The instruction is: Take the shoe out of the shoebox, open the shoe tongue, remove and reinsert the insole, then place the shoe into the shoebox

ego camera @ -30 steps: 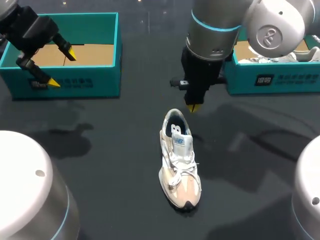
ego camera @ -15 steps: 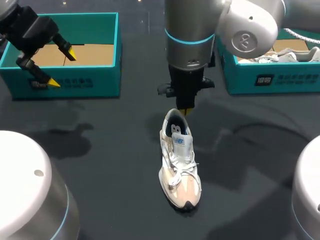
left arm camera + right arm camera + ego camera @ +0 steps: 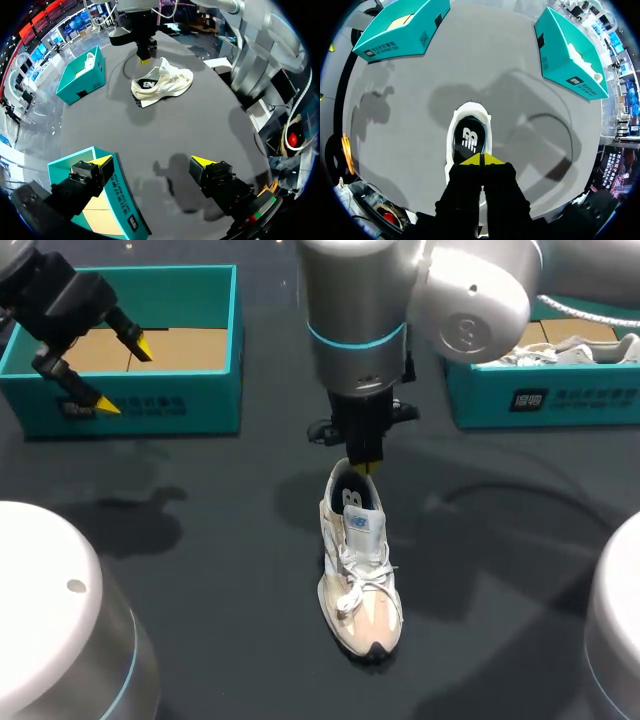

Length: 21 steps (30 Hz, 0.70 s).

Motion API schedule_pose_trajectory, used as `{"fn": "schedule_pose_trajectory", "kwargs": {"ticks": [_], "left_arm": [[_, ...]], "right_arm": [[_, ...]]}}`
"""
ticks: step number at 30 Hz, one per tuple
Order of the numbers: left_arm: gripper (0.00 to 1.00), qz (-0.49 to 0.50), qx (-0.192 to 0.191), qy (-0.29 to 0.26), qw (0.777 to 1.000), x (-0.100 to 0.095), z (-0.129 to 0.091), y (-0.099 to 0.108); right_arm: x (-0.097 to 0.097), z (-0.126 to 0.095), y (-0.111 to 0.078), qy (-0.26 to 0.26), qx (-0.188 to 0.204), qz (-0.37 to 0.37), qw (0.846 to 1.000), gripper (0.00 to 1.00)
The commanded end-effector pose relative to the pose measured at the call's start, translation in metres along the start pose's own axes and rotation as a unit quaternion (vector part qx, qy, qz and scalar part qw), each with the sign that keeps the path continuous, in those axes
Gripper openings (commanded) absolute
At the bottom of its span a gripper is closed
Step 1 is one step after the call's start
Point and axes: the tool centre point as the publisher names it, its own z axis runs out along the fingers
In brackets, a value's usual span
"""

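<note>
1. At the far left, the left gripper (image 3: 122, 375) hangs over the front wall of the left shoebox (image 3: 160, 405). Its two fingers with yellow tips stand wide apart, and nothing is between them. In the left wrist view, one finger is above a corner of this box and the other is above the bare dark table (image 3: 200, 570).
2. The left shoebox is teal and open on top. Inside it, only the brown cardboard floor shows.
3. Near the middle of the table, the shoe (image 3: 358, 560) stands upright on its sole. It is outside both boxes and well apart from them. Its toe points toward the robot's side and its heel toward the far side. The shoe is light in colour, with white laces (image 3: 358, 585) and a tongue (image 3: 362, 523) that carries a blue label. The dark insole (image 3: 469, 137), with a white mark on it, lies in place inside the opening.
4. The right arm (image 3: 360, 320) comes in from the right and reaches to the middle of the table. The right gripper (image 3: 364, 466) points straight down over the heel end of the shoe. Its fingers are pressed together so that the yellow tips meet, and it holds nothing. I cannot tell whether the tips touch the shoe.
5. At the far right, the right shoebox (image 3: 540, 400) is also teal and open. A second shoe (image 3: 560, 352), light in colour, lies inside it.
</note>
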Motion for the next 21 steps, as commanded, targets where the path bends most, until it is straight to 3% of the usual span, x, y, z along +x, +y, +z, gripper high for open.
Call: {"fn": "schedule_pose_trajectory", "kwargs": {"ticks": [1, 8, 12, 21], "left_arm": [[1.00, 0.000, -0.001, 0.001, 1.000, 0.000, 0.000, 0.000], [1.00, 0.000, -0.001, 0.001, 1.000, 0.000, 0.000, 0.000], [1.00, 0.000, -0.001, 0.001, 1.000, 0.000, 0.000, 0.000], [1.00, 0.000, -0.001, 0.001, 1.000, 0.000, 0.000, 0.000]], "right_arm": [[0.003, 0.007, -0.001, -0.003, -0.002, 0.005, 1.000, 0.00], [0.000, 0.015, 0.001, -0.013, -0.001, 0.007, 1.000, 0.00], [0.007, 0.023, 0.004, -0.043, -0.001, -0.001, 0.999, 0.00], [0.013, 0.045, 0.007, -0.052, -0.001, 0.000, 0.999, 0.00]]}}
